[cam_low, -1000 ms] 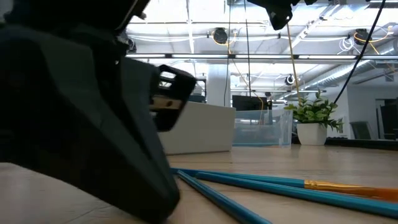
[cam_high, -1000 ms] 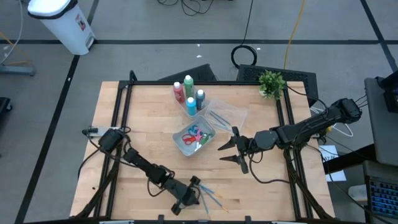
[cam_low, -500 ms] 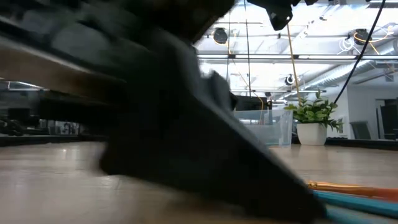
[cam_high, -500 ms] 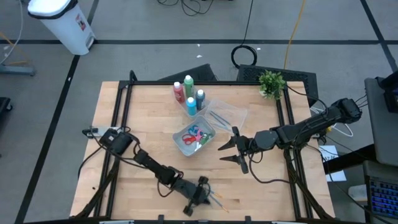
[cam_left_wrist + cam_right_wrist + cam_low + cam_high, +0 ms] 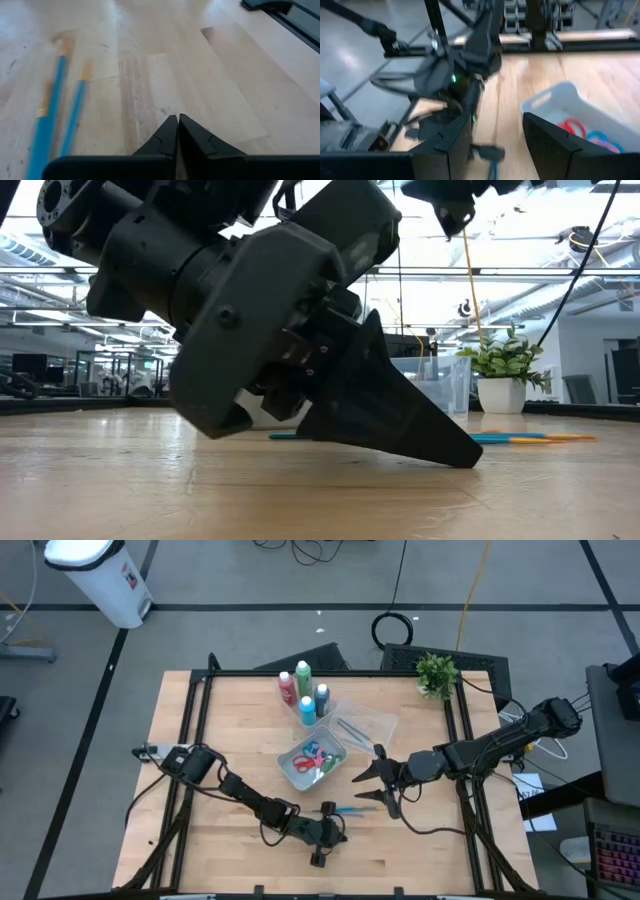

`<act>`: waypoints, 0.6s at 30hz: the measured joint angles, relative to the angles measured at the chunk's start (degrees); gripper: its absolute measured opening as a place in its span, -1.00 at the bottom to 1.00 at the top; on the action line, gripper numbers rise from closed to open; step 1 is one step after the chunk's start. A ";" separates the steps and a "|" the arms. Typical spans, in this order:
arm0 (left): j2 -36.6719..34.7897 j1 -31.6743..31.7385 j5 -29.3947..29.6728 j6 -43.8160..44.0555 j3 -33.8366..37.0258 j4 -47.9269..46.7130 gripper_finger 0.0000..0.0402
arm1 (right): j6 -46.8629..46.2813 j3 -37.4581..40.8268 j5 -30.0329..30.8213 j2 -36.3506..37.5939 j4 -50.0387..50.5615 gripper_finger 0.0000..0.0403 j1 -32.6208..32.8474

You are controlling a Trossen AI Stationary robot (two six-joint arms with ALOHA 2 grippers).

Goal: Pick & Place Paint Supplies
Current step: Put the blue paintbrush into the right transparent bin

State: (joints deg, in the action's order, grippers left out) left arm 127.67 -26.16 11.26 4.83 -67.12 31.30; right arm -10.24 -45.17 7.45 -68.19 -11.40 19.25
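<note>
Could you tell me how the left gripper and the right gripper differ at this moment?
The left gripper has its dark fingers pressed shut on nothing; the right gripper stands open. The left one sits low over the wooden table's near edge, beside the thin blue orange-tipped brushes; the right one hangs right of the pale grey plastic tub of scissors. Both are dark and two-fingered.

You get bright, even overhead light on the bench point(image 5: 230, 730); ceiling lamps point(image 5: 585, 238) glare at table height, and the right wrist picture is motion-blurred.
</note>
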 joint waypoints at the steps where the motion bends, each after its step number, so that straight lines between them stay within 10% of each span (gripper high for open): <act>1: -0.29 -0.13 -0.25 -0.08 0.03 -0.35 -0.88 | -0.23 -0.04 0.02 0.04 1.46 -0.15 0.00; 18: -10.28 -1.39 -10.82 5.53 0.03 -8.67 -0.87 | -6.80 3.65 4.73 -17.22 8.99 -0.15 -0.16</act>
State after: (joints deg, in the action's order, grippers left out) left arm 117.40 -27.55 0.43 10.35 -67.09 22.62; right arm -17.04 -41.52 12.19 -85.40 -2.41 19.08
